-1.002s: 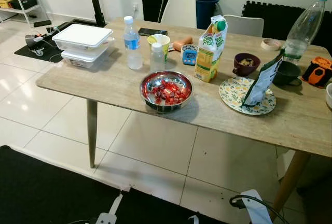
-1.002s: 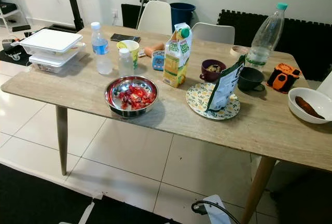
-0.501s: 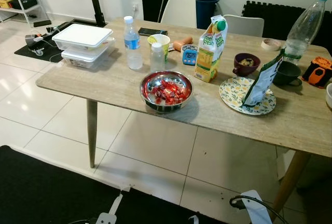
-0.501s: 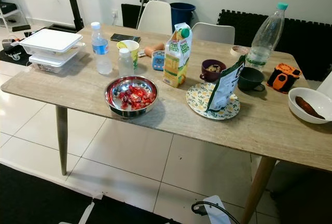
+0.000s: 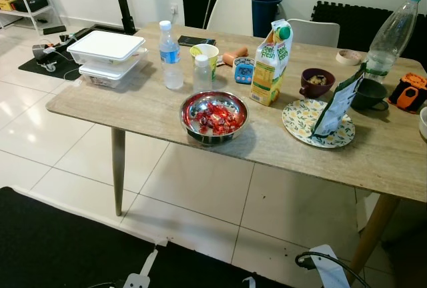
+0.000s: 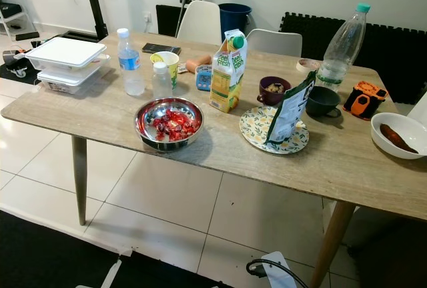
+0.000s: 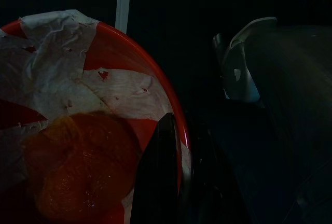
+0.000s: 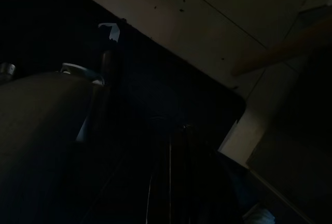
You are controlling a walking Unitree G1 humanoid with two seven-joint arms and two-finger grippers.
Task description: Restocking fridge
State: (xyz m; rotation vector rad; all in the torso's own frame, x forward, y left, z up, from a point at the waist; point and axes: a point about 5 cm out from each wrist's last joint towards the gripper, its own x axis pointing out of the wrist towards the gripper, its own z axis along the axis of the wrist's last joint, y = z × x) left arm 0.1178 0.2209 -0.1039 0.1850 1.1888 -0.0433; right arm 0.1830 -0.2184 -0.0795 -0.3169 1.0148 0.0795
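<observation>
Down at its side, the left gripper (image 7: 179, 182) pinches a red bowl's (image 7: 132, 63) rim, seemingly for carrying fridgeward.

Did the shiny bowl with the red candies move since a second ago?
No. The steel bowl sits at the same spot near the table's front edge, just in front of the small bottle and left of the juice carton, as before.

Only legible print: "fresh" in green on juice carton (image 5: 269, 63), mid bench (image 5: 133, 108). Word above it too small to read. Water bottle label (image 5: 170, 53) and green pouch (image 5: 337, 105) print: unreadable.
</observation>
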